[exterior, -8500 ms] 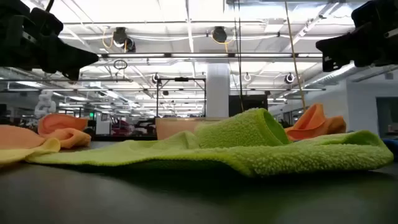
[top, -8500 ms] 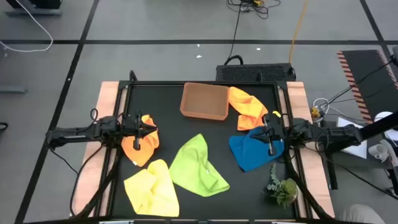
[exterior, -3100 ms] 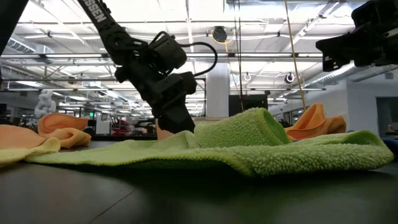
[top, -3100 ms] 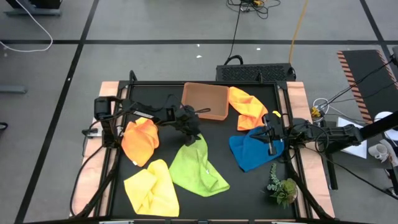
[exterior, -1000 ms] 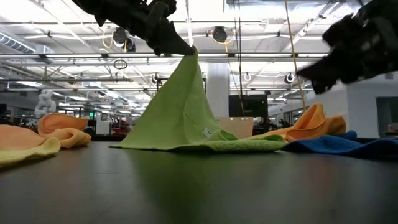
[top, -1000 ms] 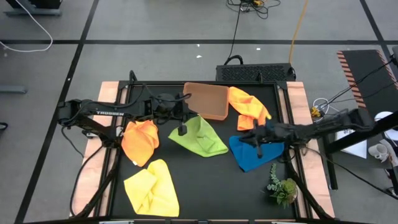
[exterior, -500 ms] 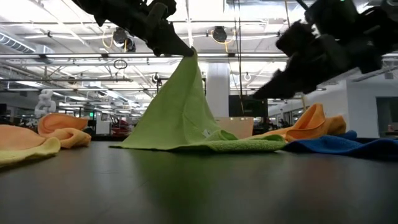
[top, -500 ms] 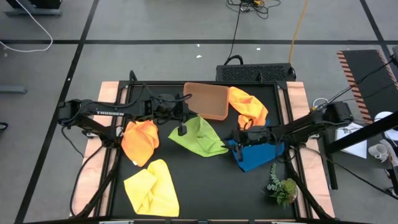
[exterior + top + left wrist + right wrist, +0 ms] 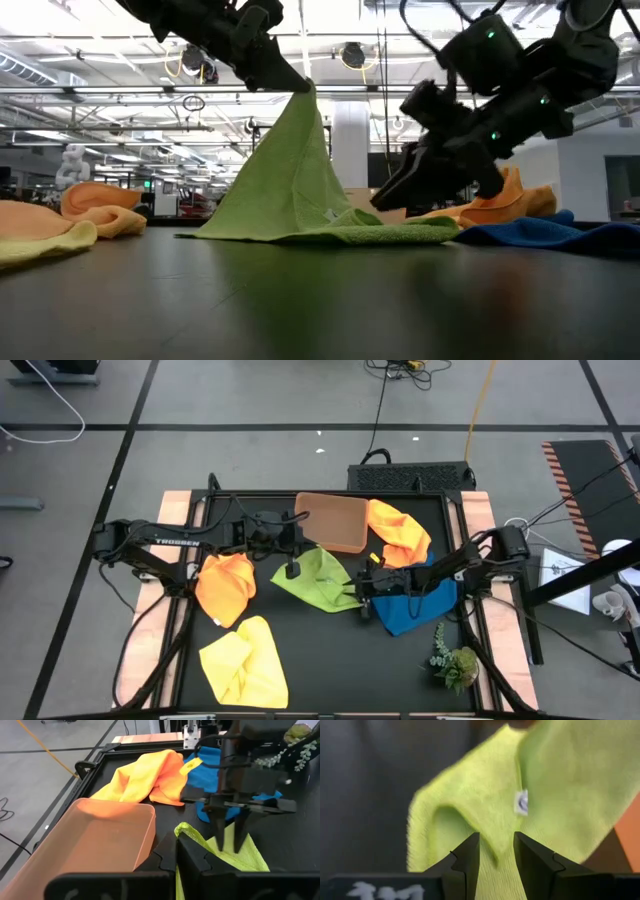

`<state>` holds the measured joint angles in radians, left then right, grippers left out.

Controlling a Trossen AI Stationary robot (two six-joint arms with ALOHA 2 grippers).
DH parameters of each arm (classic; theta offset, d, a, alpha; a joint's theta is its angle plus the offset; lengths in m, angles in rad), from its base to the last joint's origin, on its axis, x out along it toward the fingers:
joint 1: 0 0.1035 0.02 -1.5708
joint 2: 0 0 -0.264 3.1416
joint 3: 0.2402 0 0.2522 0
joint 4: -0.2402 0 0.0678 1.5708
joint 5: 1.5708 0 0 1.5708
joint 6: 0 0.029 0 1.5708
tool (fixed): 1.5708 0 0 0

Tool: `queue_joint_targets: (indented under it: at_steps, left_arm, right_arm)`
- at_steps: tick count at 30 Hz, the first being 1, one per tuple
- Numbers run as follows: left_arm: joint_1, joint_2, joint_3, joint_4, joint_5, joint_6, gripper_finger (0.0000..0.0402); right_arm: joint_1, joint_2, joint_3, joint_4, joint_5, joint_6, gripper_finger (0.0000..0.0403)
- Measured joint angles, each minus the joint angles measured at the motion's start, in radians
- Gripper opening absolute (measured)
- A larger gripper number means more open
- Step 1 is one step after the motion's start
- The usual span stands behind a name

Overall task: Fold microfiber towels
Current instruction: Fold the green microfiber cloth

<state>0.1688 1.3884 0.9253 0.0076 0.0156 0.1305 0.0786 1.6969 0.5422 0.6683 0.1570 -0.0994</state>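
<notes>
Left end effector [image 9: 291, 568] is clamped tight on one corner of the green towel [image 9: 318, 578], holding it up above the tabletop [image 9: 330, 660]. In the low view that towel hangs like a tent, peak up at the pinch, long axis running down and spreading toward the right, its lower edge lying flat on the tabletop. It sits mid-table, just in front of the tray [image 9: 331, 522].

Right end effector [image 9: 365, 588] is at the towel's right-hand edge, fingers [image 9: 470, 855] parted with a fold of green cloth between them, not clamped.

Blue towel [image 9: 408, 605] lies under the right arm, an orange towel [image 9: 398, 532] beside the tray, another orange one [image 9: 224, 586] and the yellow towel [image 9: 243, 662] on the left side.
</notes>
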Motion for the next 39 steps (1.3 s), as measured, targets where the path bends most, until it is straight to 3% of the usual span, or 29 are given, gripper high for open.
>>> queue_joint_targets:
  at_steps: [9, 18, 24, 28, 35, 39]
  left_arm:
    - [-0.001, 0.0, 0.0, -0.012, 0.0, 0.0, 0.0004]
    - [-0.001, 0.0, 0.0, -0.024, 0.0, 0.003, 0.0003]
    - [-0.001, 0.0, 0.0, -0.034, 0.0, -0.001, 0.0007]
    - [-0.001, -0.011, -0.001, -0.041, 0.0, -0.002, 0.0005]
    - [-0.033, -0.118, -0.002, -0.052, -0.005, -0.009, 0.0005]
    - [-0.09, -0.196, -0.001, -0.091, -0.081, -0.019, 0.0003]
  right_arm:
    - [-0.013, 0.083, 0.024, 0.006, 0.001, 0.001, 0.0105]
    - [-0.009, 0.06, 0.023, 0.001, 0.026, -0.003, 0.0009]
    - [-0.006, 0.02, 0.023, 0.0, 0.027, -0.003, 0.0009]
    - [0.009, -0.068, 0.022, -0.011, 0.054, -0.047, 0.0003]
    - [0.063, -0.331, 0.023, -0.1, 0.161, -0.143, 0.0001]
    - [0.098, -0.461, 0.023, -0.135, 0.162, -0.156, 0.0001]
